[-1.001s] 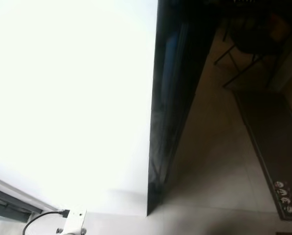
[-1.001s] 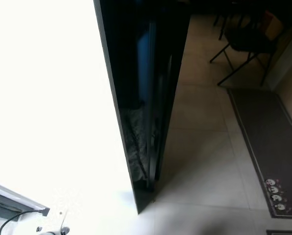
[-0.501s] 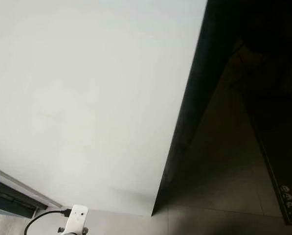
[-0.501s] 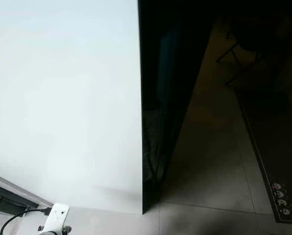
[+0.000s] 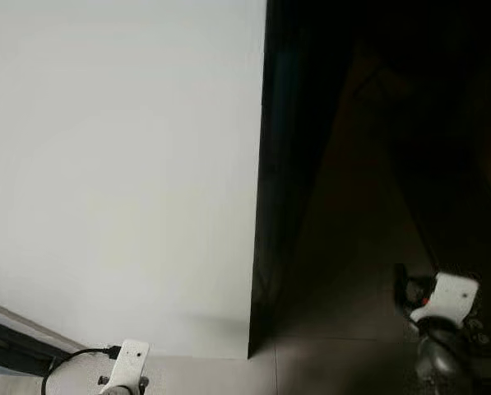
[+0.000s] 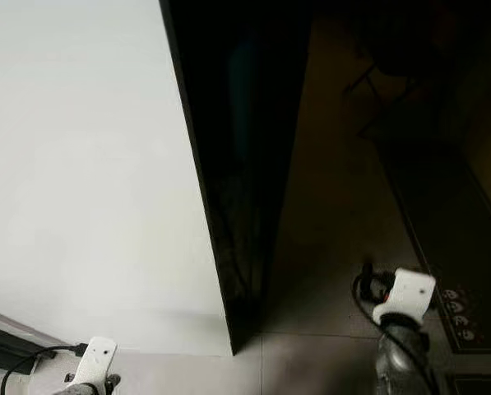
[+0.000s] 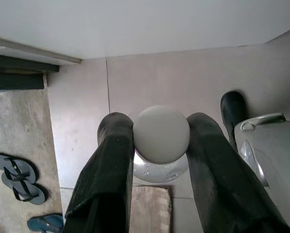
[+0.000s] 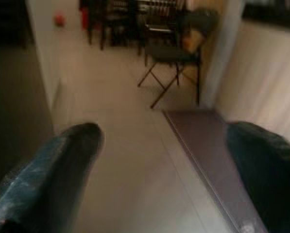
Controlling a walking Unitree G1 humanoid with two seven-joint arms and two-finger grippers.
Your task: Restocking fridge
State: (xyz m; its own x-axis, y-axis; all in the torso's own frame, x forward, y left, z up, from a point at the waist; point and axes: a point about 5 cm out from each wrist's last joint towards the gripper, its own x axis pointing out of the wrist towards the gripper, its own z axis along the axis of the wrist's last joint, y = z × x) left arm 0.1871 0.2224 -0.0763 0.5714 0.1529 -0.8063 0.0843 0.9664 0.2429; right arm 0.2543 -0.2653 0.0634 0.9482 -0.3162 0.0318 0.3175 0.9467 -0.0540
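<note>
The setting is a home, at a kitchen or dining area. A tall white appliance panel [image 5: 122, 164] with a dark side [image 6: 237, 164] stands on a pale tiled floor [image 7: 76, 111]. A folding chair [image 8: 171, 56] and a dark runner mat [image 8: 198, 145] lie beyond; flip-flops [image 7: 18, 177] rest near a door threshold [image 7: 23, 73].

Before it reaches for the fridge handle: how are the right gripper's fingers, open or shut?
Open. In the right wrist view the right gripper has its two black fingers far apart, with bare floor tiles between them and nothing held.
</note>
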